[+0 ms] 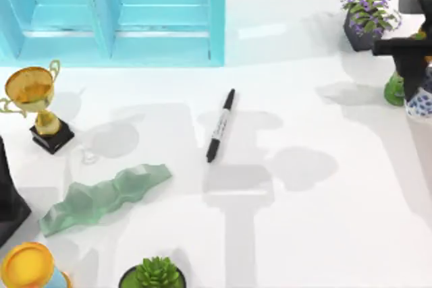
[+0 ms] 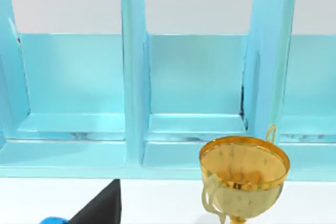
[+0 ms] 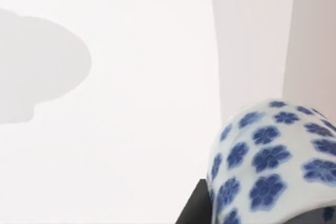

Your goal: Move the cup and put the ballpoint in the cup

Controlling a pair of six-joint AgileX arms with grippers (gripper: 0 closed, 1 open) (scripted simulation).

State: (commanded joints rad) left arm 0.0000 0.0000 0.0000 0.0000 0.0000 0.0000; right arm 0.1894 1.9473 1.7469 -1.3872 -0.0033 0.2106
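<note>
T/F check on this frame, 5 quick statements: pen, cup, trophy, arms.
1. The ballpoint lies on the bare table, near the middle. True.
2. The ballpoint is already inside the cup. False: the cup is at the table's right edge, far from the pen.
3. The right gripper is at the cup, on the right edge. True; the right wrist view has the cup close up.
4. The gold trophy stands at the right side. False: it stands at the left, in front of the blue rack.
5. The left arm is over the ballpoint. False: it sits at the left edge.
</note>
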